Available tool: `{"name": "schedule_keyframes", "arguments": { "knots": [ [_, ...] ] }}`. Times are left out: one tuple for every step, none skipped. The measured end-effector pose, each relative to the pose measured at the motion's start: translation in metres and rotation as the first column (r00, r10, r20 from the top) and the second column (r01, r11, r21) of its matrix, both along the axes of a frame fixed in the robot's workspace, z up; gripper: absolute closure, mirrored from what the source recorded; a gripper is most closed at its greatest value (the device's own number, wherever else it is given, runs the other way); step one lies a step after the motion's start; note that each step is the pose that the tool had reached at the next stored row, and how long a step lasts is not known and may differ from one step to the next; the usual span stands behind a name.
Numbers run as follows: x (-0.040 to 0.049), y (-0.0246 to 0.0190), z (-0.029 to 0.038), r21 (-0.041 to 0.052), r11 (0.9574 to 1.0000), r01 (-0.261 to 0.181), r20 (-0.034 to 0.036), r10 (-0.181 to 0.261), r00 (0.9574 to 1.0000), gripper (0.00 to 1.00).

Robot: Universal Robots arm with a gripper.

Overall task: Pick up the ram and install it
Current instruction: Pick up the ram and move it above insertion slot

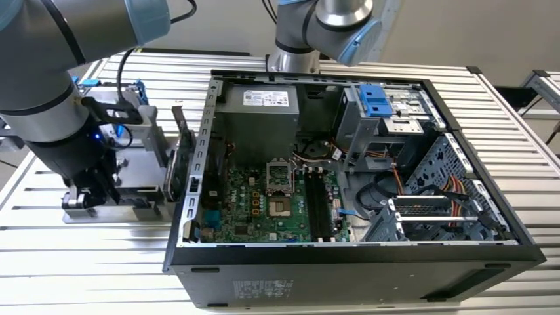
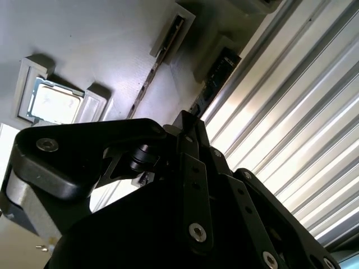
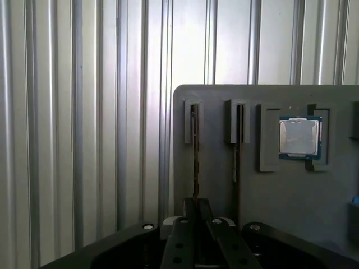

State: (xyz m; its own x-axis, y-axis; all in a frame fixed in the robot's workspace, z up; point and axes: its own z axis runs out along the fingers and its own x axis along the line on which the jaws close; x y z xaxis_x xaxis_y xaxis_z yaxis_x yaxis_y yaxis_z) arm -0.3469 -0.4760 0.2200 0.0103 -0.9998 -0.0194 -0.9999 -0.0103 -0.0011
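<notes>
The ram (image 3: pixel 194 151) is a thin stick standing on edge in the slot of a grey parts tray (image 3: pixel 219 95) nearest the tray's edge. In the second wrist view the ram (image 2: pixel 216 75) runs down to my fingertips. My gripper (image 3: pixel 196 204) (image 2: pixel 189 126) is shut, its black fingers pressed together on the middle of the stick. In the exterior view my gripper (image 1: pixel 88 197) hangs low over the tray (image 1: pixel 131 197), to the exterior view's left of the open computer case (image 1: pixel 210 131). Black memory slots (image 1: pixel 319 203) lie on the motherboard inside the case.
A second stick (image 3: pixel 238 151) stands in the neighbouring slot, and a processor chip (image 3: pixel 300 137) rests in a holder beyond it. Ribbed metal tabletop (image 3: pixel 84 140) surrounds the tray. Another arm's base (image 1: pixel 293 59) stands behind the case. Drive cages and cables fill the case's right side.
</notes>
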Motion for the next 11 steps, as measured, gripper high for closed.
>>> {"name": "schedule_keyframes", "arguments": {
  "knots": [
    [0.0000,0.0000,0.0006,0.0000,1.0000,0.000,0.0000,0.000,1.0000,1.00],
    [0.0000,0.0000,0.0012,0.0000,1.0000,0.000,0.0000,0.000,1.0000,1.00],
    [0.0000,0.0000,0.0018,-0.0001,1.0000,0.000,0.0000,0.000,1.0000,1.00],
    [0.0000,0.0000,0.0023,0.0000,1.0000,0.000,0.0001,0.000,1.0000,1.00],
    [0.0000,0.0000,0.0028,0.0000,1.0000,0.000,0.0001,0.000,1.0000,1.00],
    [0.0000,0.0000,0.0034,0.0000,1.0000,0.000,0.0000,0.000,1.0000,1.00],
    [0.0000,0.0000,0.0039,0.0000,1.0000,0.000,0.0001,0.000,1.0000,1.00],
    [0.0000,0.0000,0.0044,0.0000,1.0000,0.000,0.0000,0.000,1.0000,1.00],
    [0.0000,0.0000,0.0050,0.0000,1.0000,0.000,0.0000,0.000,1.0000,1.00],
    [0.0000,0.0000,0.0055,0.0000,1.0000,0.000,0.0001,0.000,1.0000,1.00],
    [0.0000,0.0000,0.0061,-0.0001,1.0000,0.000,-0.0001,0.000,1.0000,1.00]
  ]
}}
